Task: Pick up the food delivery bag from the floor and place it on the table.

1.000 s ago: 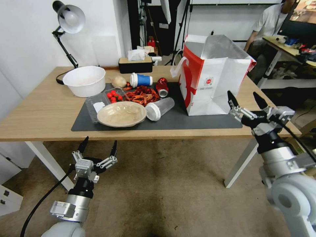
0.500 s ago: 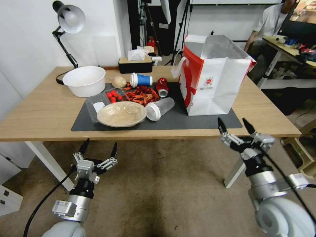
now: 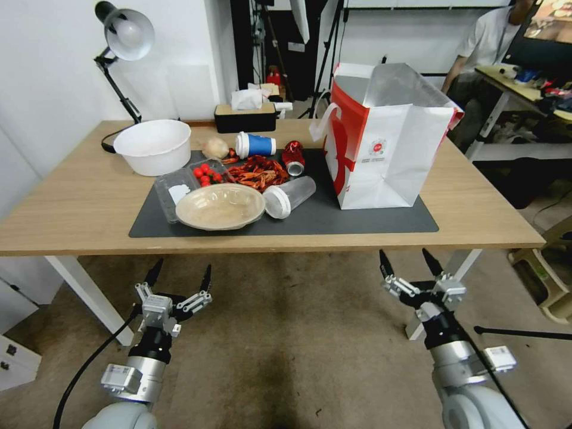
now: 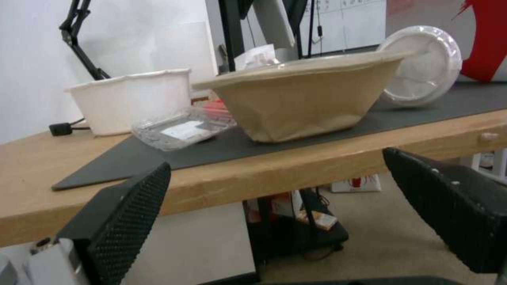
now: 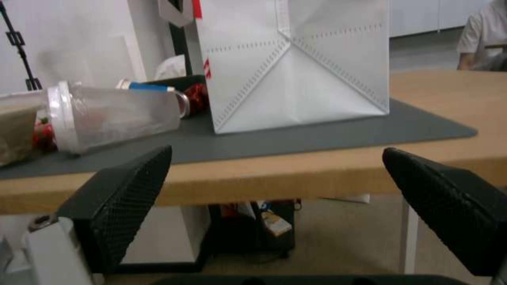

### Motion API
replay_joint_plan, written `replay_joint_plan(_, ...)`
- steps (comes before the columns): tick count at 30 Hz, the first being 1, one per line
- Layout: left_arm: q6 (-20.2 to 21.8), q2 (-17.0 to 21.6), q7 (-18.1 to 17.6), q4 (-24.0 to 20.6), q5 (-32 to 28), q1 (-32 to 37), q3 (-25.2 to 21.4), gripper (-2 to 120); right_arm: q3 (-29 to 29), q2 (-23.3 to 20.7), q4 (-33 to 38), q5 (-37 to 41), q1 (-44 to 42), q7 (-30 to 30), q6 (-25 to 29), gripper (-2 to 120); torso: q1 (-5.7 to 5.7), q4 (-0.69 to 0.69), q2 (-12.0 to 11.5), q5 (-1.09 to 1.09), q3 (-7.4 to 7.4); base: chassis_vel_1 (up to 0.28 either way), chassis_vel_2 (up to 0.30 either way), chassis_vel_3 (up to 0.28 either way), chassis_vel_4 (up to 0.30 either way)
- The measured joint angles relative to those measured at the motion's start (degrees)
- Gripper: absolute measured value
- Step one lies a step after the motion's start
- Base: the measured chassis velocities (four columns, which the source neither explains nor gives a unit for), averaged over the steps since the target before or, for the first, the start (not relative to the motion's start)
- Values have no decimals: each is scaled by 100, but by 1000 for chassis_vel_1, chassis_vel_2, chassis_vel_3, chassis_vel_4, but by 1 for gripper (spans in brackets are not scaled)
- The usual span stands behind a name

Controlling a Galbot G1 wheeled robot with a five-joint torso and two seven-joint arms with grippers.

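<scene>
The bag [image 3: 381, 140] stands upright on the counter [image 3: 77, 202], on the right part of the dark mat [image 3: 357, 217], mouth open with the foil lining showing and a white strap hanging at its red side. In the right wrist view its white end panel [image 5: 296, 63] sits on the mat just beside a clear lidded cup [image 5: 111, 114] lying on its side.

The right hand [image 3: 412, 266] hangs below the counter's front edge, over the carpet [image 3: 298, 333], well apart from the bag, its 2 fingers spread wide and holding nothing. The left hand [image 3: 179, 277] hangs likewise below the front edge toward the left, fingers spread wide and empty; its wrist view looks up at the counter edge.

Left of the bag on the mat lie a red can [image 3: 293, 157], a blue cup [image 3: 255, 145] on its side, a heap of red scraps [image 3: 257, 171], a tan paper bowl [image 3: 220, 206] and a clear tray [image 3: 179, 190] with small red fruit. A white bowl [image 3: 153, 146] sits on the bare wood near a desk lamp [image 3: 122, 42], with a tissue box [image 3: 245, 116] at the far edge.
</scene>
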Motion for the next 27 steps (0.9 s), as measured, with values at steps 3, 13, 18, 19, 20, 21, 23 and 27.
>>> replay_joint_plan(3, -26, -9, -5, 50, 19, -21, -4, 100, -15, 31, -62, -10, 17, -22, 44, 100, 0, 0, 0, 0, 0, 0, 0, 0, 0)
replay_joint_plan(13, -28, -7, -12, 57, 39, -31, -14, 100, -17, 36, -56, -12, 27, -32, 50, 100, 0, 0, 0, -1, 0, 0, 0, 0, 0)
replay_joint_plan(18, -28, -7, -14, 57, 41, -31, -14, 100, -17, 33, -47, -5, 29, -32, 46, 100, 0, 0, 0, -1, 0, 0, 0, 0, 0)
replay_joint_plan(19, -28, -7, -15, 57, 42, -31, -14, 100, -16, 33, -46, -5, 29, -31, 45, 100, 0, 0, 0, -1, 0, 0, 0, 0, 0)
replay_joint_plan(20, -28, -7, -15, 57, 42, -31, -14, 100, -16, 33, -46, -5, 29, -31, 45, 100, 0, 0, 0, -1, 0, 0, 0, 0, 0)
replay_joint_plan(21, -28, -7, -15, 57, 42, -31, -14, 100, -16, 32, -45, -3, 30, -32, 43, 100, 0, 0, 0, -1, 0, 0, 0, 0, 0)
replay_joint_plan(23, -28, -7, -15, 57, 42, -31, -13, 100, -15, 31, -42, -1, 30, -31, 40, 100, 0, 0, 0, -1, 0, 0, 0, 0, 0)
replay_joint_plan(27, -28, -7, -16, 57, 42, -30, -13, 100, -14, 30, -39, 1, 32, -30, 37, 100, 0, 0, 0, -1, 0, 0, 0, 0, 0)
